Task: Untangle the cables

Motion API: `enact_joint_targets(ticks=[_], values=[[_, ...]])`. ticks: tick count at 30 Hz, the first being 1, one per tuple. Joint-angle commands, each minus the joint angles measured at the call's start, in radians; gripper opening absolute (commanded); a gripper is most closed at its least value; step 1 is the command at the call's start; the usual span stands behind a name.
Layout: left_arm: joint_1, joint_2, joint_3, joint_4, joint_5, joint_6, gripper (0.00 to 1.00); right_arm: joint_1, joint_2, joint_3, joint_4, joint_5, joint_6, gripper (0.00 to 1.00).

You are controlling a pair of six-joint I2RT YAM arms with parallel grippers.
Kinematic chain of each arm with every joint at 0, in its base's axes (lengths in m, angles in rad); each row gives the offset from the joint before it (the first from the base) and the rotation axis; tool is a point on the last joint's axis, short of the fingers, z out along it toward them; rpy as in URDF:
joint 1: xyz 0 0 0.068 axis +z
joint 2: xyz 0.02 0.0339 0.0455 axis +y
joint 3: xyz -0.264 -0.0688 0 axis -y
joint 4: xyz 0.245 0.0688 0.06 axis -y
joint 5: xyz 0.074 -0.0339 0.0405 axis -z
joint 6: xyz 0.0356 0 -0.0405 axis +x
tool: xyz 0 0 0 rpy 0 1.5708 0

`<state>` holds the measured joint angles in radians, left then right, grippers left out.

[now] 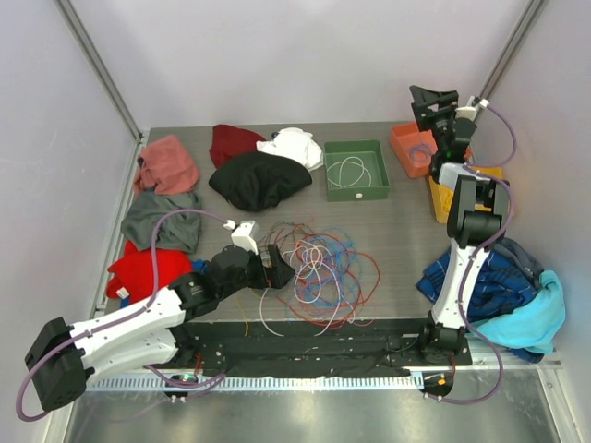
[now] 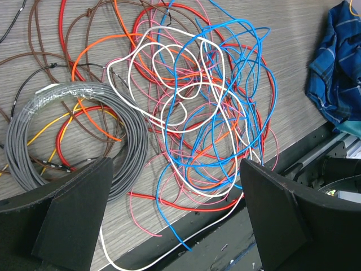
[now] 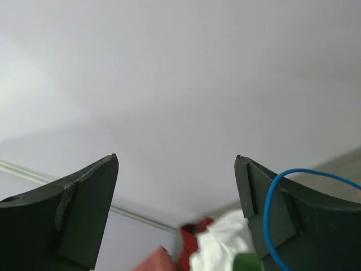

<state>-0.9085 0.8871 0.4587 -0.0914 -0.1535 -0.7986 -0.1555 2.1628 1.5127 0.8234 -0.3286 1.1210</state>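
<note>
Cables [image 1: 323, 268]: we are hovering the released left gripper [image 2: 176, 164] just left of them, far nearer than the likewise released right gripper [image 3: 176, 159].

cables [image 1: 321, 268] | tangled multicolour loops | flat on table [image 1: 406, 231] | centre, near front edge

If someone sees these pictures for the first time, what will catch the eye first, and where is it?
First comes the bright tangle of cables, red, blue, orange, pink and white, at the near middle of the table, with the open left gripper at its left edge. Next are the neat grey coil beside the tangle in the left wrist view, and the right gripper, open and high at the far right.
</note>
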Motion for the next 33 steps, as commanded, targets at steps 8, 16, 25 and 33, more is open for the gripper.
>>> enact_joint_targets(ticks=[8,16,25,33], values=[[-0.001,0.055,0.029,0.056,0.008,-0.001,1.00,-0.026,0.327,0.375,0.704,-0.064,0.778,0.95],[-0.001,0.118,0.058,0.065,0.025,-0.010,1.00,-0.006,0.306,0.600,0.700,-0.079,0.953,1.00],[-0.007,0.102,0.063,0.061,0.040,-0.013,1.00,-0.016,0.192,0.404,0.680,-0.099,0.942,1.00],[-0.007,0.065,0.040,0.061,0.032,-0.016,1.00,0.013,0.161,0.405,0.689,-0.149,0.975,1.00]])
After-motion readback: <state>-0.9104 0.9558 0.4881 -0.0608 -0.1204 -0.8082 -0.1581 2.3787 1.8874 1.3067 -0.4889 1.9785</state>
